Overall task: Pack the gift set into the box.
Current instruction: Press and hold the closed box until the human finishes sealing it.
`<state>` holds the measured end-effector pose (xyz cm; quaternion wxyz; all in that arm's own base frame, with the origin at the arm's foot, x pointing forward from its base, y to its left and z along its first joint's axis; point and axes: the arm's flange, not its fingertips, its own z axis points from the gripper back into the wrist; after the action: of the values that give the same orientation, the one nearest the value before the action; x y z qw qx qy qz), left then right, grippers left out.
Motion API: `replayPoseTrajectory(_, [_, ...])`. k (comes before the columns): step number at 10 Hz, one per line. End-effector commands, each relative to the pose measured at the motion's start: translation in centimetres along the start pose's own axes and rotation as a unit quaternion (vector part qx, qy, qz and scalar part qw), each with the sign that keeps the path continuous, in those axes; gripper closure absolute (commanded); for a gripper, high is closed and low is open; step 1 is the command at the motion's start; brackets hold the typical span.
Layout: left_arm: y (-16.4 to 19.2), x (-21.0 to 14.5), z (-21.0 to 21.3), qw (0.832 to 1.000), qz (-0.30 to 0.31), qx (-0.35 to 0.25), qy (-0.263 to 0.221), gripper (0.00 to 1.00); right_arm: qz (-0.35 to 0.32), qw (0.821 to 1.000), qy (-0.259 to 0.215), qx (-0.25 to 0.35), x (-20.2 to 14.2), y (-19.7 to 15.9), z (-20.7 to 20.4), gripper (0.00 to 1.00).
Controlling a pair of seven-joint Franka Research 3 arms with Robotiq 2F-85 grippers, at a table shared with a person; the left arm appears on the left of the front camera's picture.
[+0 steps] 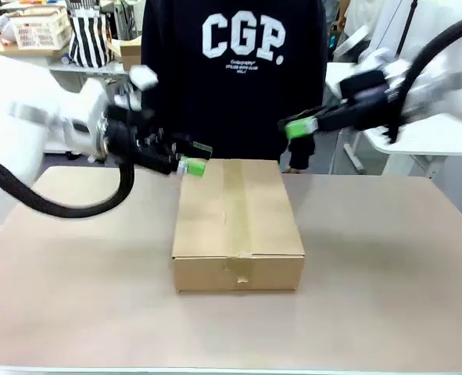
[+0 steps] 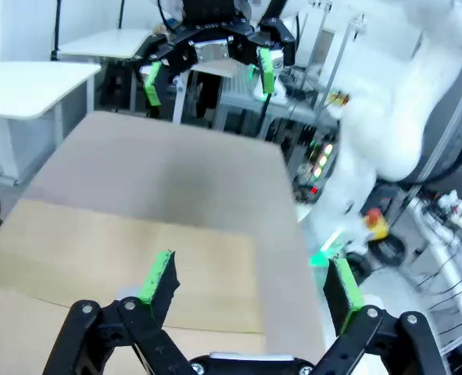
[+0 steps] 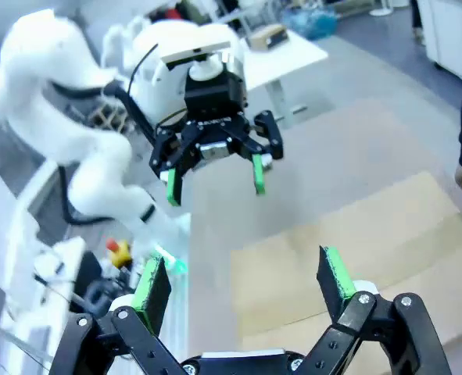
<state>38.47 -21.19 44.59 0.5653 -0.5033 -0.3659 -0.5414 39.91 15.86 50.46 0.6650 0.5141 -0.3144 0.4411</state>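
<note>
Legible print: "CGP." in large white letters on the person's black sweatshirt (image 1: 234, 70); smaller lines beneath unreadable

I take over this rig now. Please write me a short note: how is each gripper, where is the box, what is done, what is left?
Left gripper: open, holding nothing, in the air at the box's far-left corner.
Right gripper: open, holding nothing, above the far-right side.
The box: mid-table, top flaps down, a tape strip along the seam. Its inside is hidden.
A person stands at the far side.
Done: the box looks closed.
Left: I cannot tell if the gift set is inside; check first.
</note>
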Motion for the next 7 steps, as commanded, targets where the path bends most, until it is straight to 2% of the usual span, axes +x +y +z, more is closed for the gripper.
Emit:
replayPoseTrajectory(1, [-3.6,2.3,4.9,0.997,0.065,0.037,-0.003,0.0,-0.068,0.997,-0.007,-0.02,-1.6,2.3,3.6,0.0])
replayPoseTrajectory(2, [-6.3,1.7,8.4,0.995,0.087,0.048,0.014,0.0,-0.111,0.993,-0.019,-0.045,-5.1,3.1,7.4,0.0])
replayPoseTrajectory(3, [-7.2,0.9,9.9,0.993,0.093,0.064,0.018,0.0,-0.125,0.989,-0.031,-0.069,-6.8,3.0,8.9,0.0])
replayPoseTrajectory(4, [-8.3,-1.2,12.6,0.99,0.11,0.091,0.006,0.0,-0.151,0.983,-0.069,-0.082,-10.0,2.5,11.5,0.0])
replayPoseTrajectory(5, [-8.8,-4.2,15.0,0.986,0.129,0.103,-0.025,0.0,-0.177,0.975,-0.08,-0.104,-13.2,1.5,13.4,0.0])
replayPoseTrajectory(6, [-8.6,-7.8,17.4,0.977,0.151,0.124,-0.085,0.0,-0.183,0.969,-0.111,-0.121,-15.3,1.0,14.8,0.0])
replayPoseTrajectory(7, [-7.2,-11.0,18.0,0.965,0.174,0.188,-0.05,0.0,-0.16,0.981,-0.06,-0.097,-10.3,1.4,12.5,0.0])
